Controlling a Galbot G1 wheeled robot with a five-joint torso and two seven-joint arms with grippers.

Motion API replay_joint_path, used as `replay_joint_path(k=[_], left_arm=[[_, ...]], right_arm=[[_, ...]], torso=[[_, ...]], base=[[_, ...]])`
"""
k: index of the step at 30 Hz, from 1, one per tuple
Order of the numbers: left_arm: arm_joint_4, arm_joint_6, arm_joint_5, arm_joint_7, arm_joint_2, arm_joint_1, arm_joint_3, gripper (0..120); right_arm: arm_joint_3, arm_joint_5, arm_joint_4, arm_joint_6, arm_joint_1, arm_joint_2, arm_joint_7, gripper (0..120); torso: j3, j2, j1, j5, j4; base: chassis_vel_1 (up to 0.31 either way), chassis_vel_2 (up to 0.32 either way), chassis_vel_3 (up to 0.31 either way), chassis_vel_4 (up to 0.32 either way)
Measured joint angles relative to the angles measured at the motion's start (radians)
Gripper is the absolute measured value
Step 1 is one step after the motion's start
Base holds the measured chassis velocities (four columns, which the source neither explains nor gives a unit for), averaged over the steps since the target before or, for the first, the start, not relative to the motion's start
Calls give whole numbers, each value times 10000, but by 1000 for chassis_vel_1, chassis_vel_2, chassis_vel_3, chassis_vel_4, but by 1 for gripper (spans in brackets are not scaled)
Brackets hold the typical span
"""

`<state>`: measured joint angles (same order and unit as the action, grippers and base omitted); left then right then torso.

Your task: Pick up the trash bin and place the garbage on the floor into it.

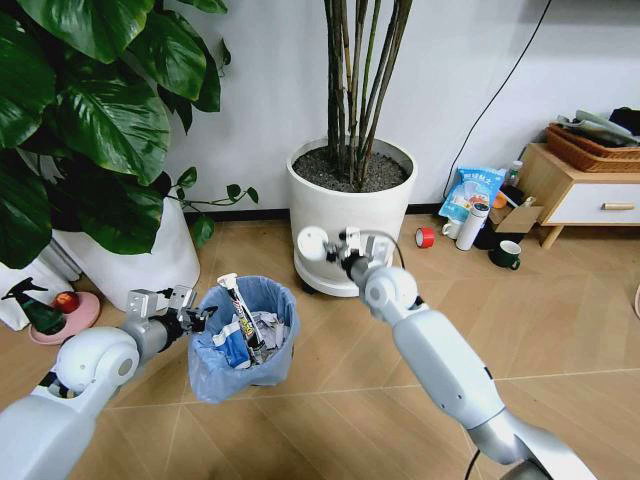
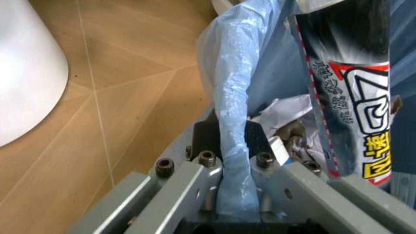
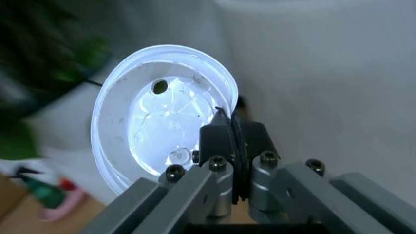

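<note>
Both end effectors were pinched shut, one on the trash bin's rim and one on a white round lid.

Left end effector [image 2: 235,161] was clamped on the blue-bag-covered rim of the trash bin [image 1: 222,375], on the bin's side nearest the large leafy plant's white pot [image 1: 140,262]; the bin was held just above the herringbone floor [image 1: 330,400]. Inside it stood a thin printed tube [image 1: 240,310] among crumpled white paper wads [image 2: 289,109] and a blue-white wrapper [image 1: 234,346]. Right end effector [image 3: 232,141] was closed on the edge of the white round lid [image 3: 162,117], held in the air beside the bin's far rim, in front of the white bamboo planter [image 1: 350,225].
</note>
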<state>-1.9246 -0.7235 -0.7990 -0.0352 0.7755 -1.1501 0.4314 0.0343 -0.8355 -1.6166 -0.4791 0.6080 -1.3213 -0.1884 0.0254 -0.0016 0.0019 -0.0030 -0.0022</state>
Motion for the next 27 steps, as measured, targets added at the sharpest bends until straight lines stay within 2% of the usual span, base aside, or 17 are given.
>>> replay_joint_path(k=[3, 6, 8, 16, 21, 24, 25, 27], left_arm=[[24, 10, -15, -2, -4, 1, -57, 0], [28, 10, -16, -2, -3, 1, -79, 0], [54, 4, -21, 19, -4, 42, -127, 0], [60, -26, -126, 114, -9, 123, -203, 0], [88, -46, -139, 128, 28, 171, -239, 0], [105, -57, -154, 130, 34, 218, -242, 0], [105, -57, -154, 130, 34, 218, -242, 0], [106, -65, -164, 132, 24, 224, -242, 0]], right_arm=[[-416, -657, -1547, -320, -138, 423, 183, 0], [-698, -881, -2004, -410, -133, 606, 192, 0], [-1356, -1044, -2649, -481, 48, 1011, 201, 0], [-2338, -1034, -3159, -535, 457, 1734, 296, 0], [-2510, -1038, -3326, -1174, 525, 1992, 683, 0], [-2614, -1060, -3309, -1269, 500, 1924, 736, 14], [-2614, -1060, -3309, -1269, 500, 1924, 736, 14], [-2724, -1061, -3262, -1271, 471, 1879, 741, 25]], torso=[[0, 1, 0, -1, 0], [0, 2, -1, -1, 0], [0, 2, 0, -1, 0], [0, 2, -1, 0, -1], [0, 2, -1, 0, -1], [0, 2, -1, 0, -1], [0, 2, -1, 0, -1], [0, 2, -1, 0, 0]], base=[[0, 0, 0, 0], [0, 0, 0, 0], [0, 0, 0, 0], [0, 0, 0, 0], [0, 0, 0, 0], [0, 0, 0, 0], [0, 0, 0, 0], [0, 0, 0, 0]])
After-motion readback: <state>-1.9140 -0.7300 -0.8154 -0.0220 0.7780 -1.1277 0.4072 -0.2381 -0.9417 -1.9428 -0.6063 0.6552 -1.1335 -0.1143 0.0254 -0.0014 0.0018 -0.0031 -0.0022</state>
